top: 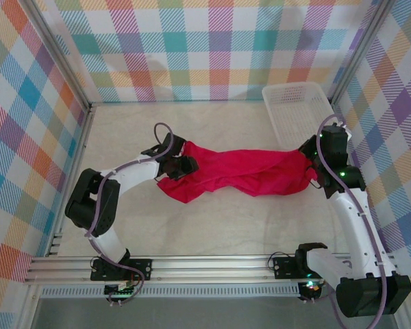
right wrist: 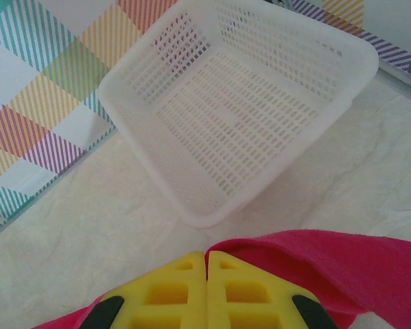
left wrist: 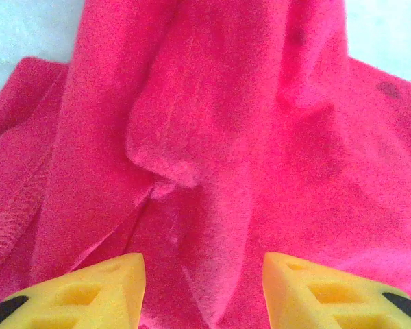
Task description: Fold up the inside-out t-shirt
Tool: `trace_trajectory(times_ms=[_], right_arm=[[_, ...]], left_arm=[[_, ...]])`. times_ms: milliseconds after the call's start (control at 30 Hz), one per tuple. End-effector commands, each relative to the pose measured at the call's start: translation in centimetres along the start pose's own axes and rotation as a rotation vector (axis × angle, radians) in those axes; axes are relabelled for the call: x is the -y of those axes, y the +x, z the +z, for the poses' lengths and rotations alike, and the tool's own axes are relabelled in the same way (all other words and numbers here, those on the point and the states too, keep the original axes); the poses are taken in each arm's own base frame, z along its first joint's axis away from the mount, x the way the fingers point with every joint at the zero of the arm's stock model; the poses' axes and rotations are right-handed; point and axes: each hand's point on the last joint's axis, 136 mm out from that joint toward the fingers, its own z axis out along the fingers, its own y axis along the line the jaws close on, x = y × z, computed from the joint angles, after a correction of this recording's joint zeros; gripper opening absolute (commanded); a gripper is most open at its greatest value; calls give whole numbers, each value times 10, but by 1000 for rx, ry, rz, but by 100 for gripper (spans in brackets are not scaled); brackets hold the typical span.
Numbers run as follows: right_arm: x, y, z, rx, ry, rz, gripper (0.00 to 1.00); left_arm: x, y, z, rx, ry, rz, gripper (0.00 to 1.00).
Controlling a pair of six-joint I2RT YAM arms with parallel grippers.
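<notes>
The inside-out t-shirt (top: 240, 171) is a bright red bundle stretched left to right across the middle of the table. My left gripper (top: 181, 164) is at its left end. In the left wrist view its yellow fingers (left wrist: 103, 288) stand well apart over the red cloth (left wrist: 226, 103), with the gripper (left wrist: 204, 274) open and pinching nothing. My right gripper (top: 312, 164) is at the shirt's right end. In the right wrist view the gripper (right wrist: 207, 264) is shut, fingertips pressed together, with red fabric (right wrist: 342, 260) coming out on both sides of it.
A white perforated plastic basket (top: 288, 87) stands at the back right, just beyond the right gripper; its wall (right wrist: 192, 137) is close in the right wrist view. Checked walls enclose the table on three sides. Bare tabletop lies in front of the shirt.
</notes>
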Motion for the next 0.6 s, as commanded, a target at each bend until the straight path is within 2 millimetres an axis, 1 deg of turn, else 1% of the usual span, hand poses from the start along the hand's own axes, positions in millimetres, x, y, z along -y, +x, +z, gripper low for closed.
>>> trace_trajectory(times_ms=[0, 100, 233, 333, 400, 500, 533, 567], right_arm=[[-9, -17, -9, 45, -29, 10, 0], [-9, -19, -11, 51, -28, 6, 0], [-9, -20, -12, 56, -24, 1, 0], [-9, -21, -11, 56, -27, 8, 0], [-10, -21, -11, 55, -32, 13, 0], [-12, -21, -11, 53, -34, 13, 0], [-11, -21, -11, 53, -31, 14, 0], [-11, -21, -12, 54, -34, 15, 0]], left_arm=[[-2, 9, 14, -31, 9, -20, 48], [-3, 12, 19, -44, 9, -26, 49], [-10, 12, 14, -28, -22, -18, 57], [-11, 12, 13, -23, -23, -18, 59], [-13, 15, 16, -31, -24, -32, 58], [-10, 17, 23, -42, -9, -47, 56], [-10, 18, 26, -43, -9, -51, 54], [-9, 18, 27, -40, -8, -55, 48]])
